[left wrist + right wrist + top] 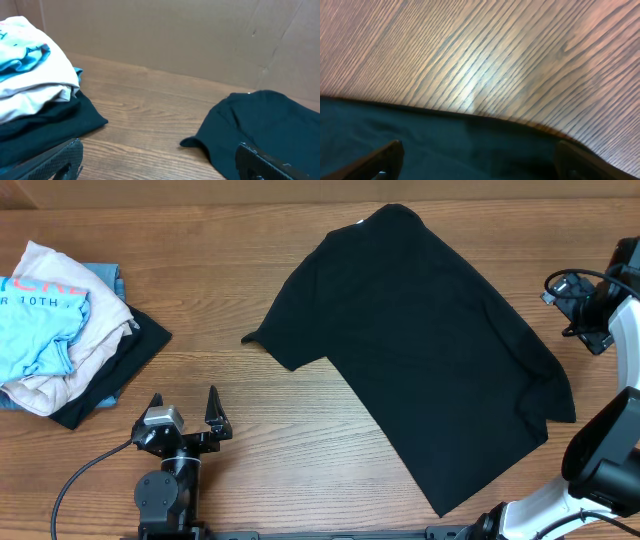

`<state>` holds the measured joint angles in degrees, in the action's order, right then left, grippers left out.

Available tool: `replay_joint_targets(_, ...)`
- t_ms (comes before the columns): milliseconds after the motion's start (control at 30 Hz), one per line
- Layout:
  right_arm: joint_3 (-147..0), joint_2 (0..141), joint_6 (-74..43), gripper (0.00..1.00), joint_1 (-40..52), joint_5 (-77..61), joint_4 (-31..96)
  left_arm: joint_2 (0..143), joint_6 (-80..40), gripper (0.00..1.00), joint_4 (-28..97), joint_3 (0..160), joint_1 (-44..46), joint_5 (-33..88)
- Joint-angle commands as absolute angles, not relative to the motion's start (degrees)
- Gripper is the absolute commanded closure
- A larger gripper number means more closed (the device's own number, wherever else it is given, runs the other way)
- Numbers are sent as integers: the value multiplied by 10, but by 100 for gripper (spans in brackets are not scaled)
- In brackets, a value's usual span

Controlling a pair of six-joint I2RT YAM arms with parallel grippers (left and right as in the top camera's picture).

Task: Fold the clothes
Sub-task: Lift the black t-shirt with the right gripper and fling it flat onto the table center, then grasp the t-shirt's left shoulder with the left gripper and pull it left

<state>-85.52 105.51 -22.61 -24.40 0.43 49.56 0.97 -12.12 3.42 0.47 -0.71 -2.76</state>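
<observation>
On the wooden table [250,240], a black T-shirt [420,350] lies spread flat and turned at an angle. Its neck points to the far edge and its hem to the near right corner. One short sleeve juts out to the left toward the table's middle. The other sleeve, on the right side, looks a bit rumpled.

Well off to the left sits a loose pile of clothes [60,330]. A cream garment and a light blue one with lettering are heaped on top of a dark piece that sticks out underneath.

The left gripper [185,408] hangs near the front edge, between the pile and the shirt and touching neither. Its two fingers are spread wide and hold nothing. In its own camera, the pile is to one side and the shirt's sleeve to the other.

The right gripper [480,162] is over at the right side. Its wrist camera shows both fingers far apart and empty, low over the shirt's edge, with bare wood beyond. Whether they touch the cloth, I cannot tell.
</observation>
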Motion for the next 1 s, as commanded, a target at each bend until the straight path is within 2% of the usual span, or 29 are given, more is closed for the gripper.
replay_joint_targets(0,-857,1046,-223,0,-244,6,494,5,-136,0,-34,3,-3,-21)
replay_joint_targets(133,-857,1046,-223,0,-244,6,494,7,-139,0,-70,31,-3,73)
replay_joint_targets(333,-857,1046,-223,0,-244,6,494,133,-67,0,76,237,-3,92)
replay_joint_targets(567,-857,1046,-223,0,-244,6,494,507,-12,0,293,529,8,193)
replay_joint_targets(700,-857,1046,-223,0,-244,6,494,709,14,0,388,657,72,160)
replay_joint_targets(833,-857,1046,-223,0,-244,6,494,863,12,0,377,717,120,171)
replay_joint_targets(933,-857,1046,-223,0,-244,6,494,927,14,0,343,718,128,221)
replay_joint_targets(967,-857,1046,-223,0,-244,6,494,945,13,22,337,718,129,259)
